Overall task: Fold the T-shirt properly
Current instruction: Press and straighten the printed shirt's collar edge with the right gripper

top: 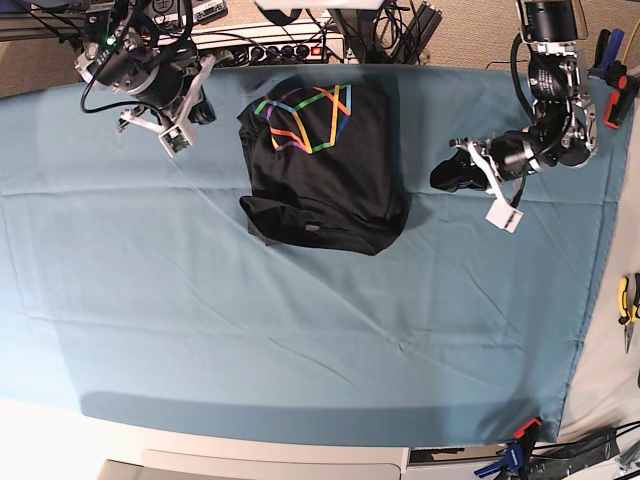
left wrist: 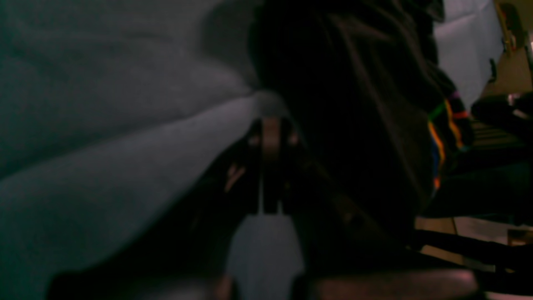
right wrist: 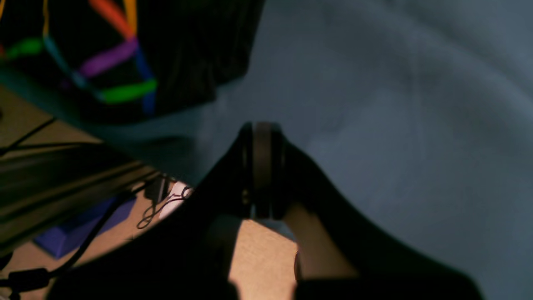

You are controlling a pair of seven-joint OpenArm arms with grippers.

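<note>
The black T-shirt point(top: 325, 180) lies folded into a compact block at the back middle of the teal table cloth point(top: 300, 320), its multicolour line print point(top: 305, 115) facing up at the far end. My left gripper point(top: 447, 175) hovers just right of the shirt, shut and holding nothing. In the left wrist view its fingers point(left wrist: 270, 139) are pressed together beside the dark T-shirt point(left wrist: 354, 104). My right gripper point(top: 197, 107) sits to the shirt's far left, also shut and holding nothing. The right wrist view shows its closed fingers point(right wrist: 262, 141) over the cloth, with the printed T-shirt point(right wrist: 125, 62) at upper left.
A power strip with cables point(top: 290, 45) runs along the back edge behind the shirt. Pliers point(top: 628, 300) lie off the cloth at the right. Clamps point(top: 520, 440) hold the cloth's front right corner. More tools point(top: 612, 50) sit at the back right.
</note>
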